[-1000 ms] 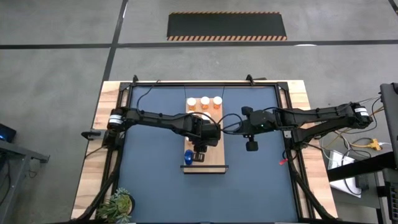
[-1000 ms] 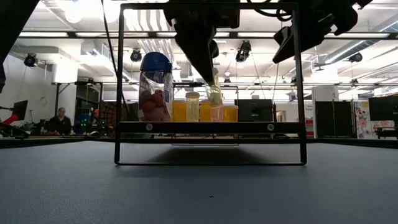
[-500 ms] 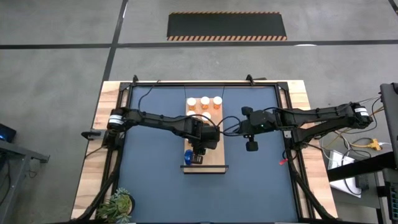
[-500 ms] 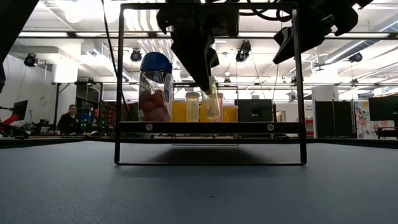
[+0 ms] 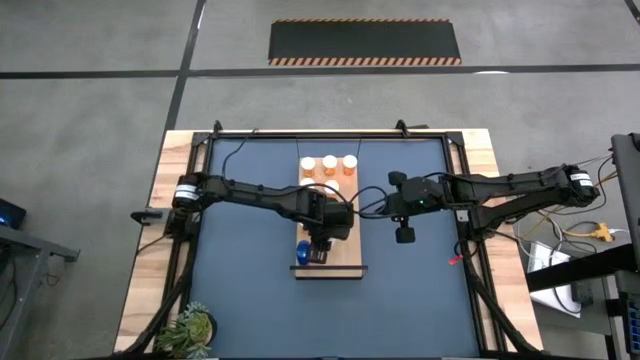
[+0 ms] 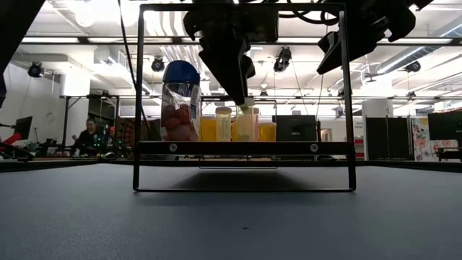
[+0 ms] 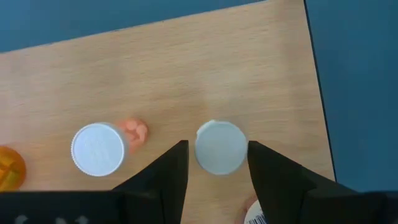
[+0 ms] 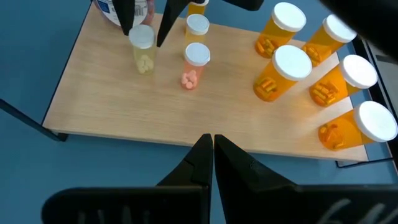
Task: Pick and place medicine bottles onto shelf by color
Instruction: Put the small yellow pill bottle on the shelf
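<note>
The wooden shelf (image 8: 205, 106) stands on the blue surface (image 5: 240, 290). Left gripper (image 7: 214, 163) hangs over the shelf, fingers parted around a clear white-capped bottle (image 7: 220, 147) standing upright. Right gripper (image 8: 210, 146) waits beside the shelf, fingers closed, empty

Medicine bottles (image 8: 292, 65) upright on wooden shelf (image 8: 186, 118)

Bare shelf (image 8: 112, 106) board lies beside two small vials (image 8: 196, 62), orange bottles (image 8: 283, 71) crowding beyond.
</note>
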### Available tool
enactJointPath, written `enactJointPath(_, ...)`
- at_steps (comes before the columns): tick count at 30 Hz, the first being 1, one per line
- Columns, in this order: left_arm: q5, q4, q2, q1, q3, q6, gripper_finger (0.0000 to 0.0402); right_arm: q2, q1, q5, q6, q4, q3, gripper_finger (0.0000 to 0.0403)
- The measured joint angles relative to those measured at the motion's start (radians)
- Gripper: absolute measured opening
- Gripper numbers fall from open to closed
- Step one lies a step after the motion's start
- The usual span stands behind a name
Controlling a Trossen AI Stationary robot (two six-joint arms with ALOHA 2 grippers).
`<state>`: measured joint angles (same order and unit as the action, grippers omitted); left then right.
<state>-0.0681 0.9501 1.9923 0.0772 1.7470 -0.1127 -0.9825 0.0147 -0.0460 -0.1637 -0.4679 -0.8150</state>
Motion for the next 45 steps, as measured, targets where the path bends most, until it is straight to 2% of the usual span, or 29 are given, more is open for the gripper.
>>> enactJointPath(9,0.001,0.004,-0.062,0.001,0.024,-0.044,0.015,0.0,0.0,0.0,0.001,0.016,0.003,0.0009)
enactJointPath(12,0.002,0.002,-0.123,0.003,0.023,-0.123,0.015,0.0,0.0,-0.001,-0.013,0.083,0.026,0.0009)
enactJointPath(15,0.005,-0.073,-0.208,0.018,-0.003,-0.129,0.015,-0.002,0.0,-0.005,-0.03,0.149,0.04,0.0009)
enactJointPath(18,0.007,-0.242,-0.297,0.064,-0.098,-0.139,0.015,-0.006,0.0,-0.007,-0.028,0.18,0.04,0.0009)
enactJointPath(28,0.036,-0.871,-0.554,0.168,-0.623,-0.156,0.015,-0.03,0.0,-0.006,-0.02,0.321,0.083,0.0009)
enactJointPath(33,0.045,-0.961,-0.658,0.182,-0.776,-0.129,0.015,-0.06,0.0,0.001,-0.041,0.407,0.098,0.0009)
enactJointPath(45,0.051,-1.036,-0.89,0.184,-0.953,-0.119,0.015,-0.121,0.004,0.008,0.045,0.418,0.012,0.0009)
